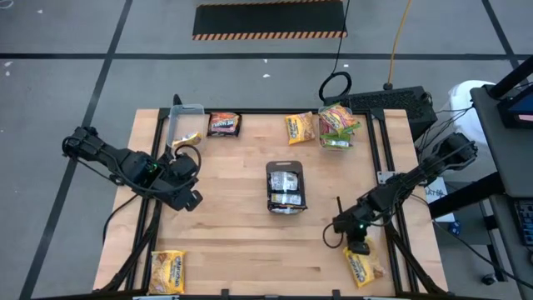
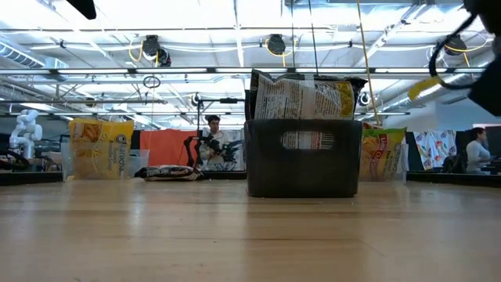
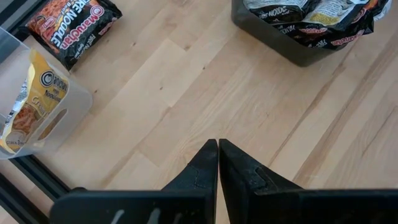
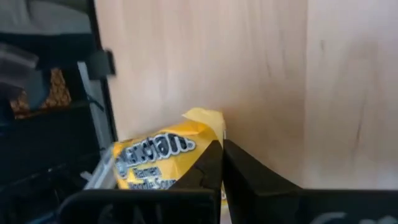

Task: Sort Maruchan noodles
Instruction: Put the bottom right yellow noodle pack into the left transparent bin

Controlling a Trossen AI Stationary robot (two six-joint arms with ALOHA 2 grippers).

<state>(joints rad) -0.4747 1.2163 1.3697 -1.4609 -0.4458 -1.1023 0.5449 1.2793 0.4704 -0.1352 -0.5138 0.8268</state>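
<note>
A yellow Maruchan packet (image 1: 365, 267) lies at the table's near right corner, and my right gripper (image 1: 358, 247) is shut on it. My left gripper (image 1: 190, 198) hangs shut over bare wood at the table's left, holding nothing (image 3: 218, 144). A dark tray (image 1: 286, 205) at the table's middle holds several packets standing on edge. Flat on the table lie a brown packet (image 1: 224, 124) and a yellow one (image 1: 300, 127) at the far side. Another yellow packet (image 1: 166, 271) lies at the near left corner. My right gripper pinches the yellow packet's far edge (image 4: 205, 124) between its two shut fingers; a yellow sliver shows in the gap between them. The fingers slant down from the far side. The rest of the packet lies on the table below them.
A clear tub (image 1: 185, 125) at the far left holds a yellow packet. A clear tub (image 1: 337, 127) at the far right holds green-edged packets. A black frame rail (image 4: 102, 124) runs along the table's right edge next to the held packet. A person sits in the room behind the table.
</note>
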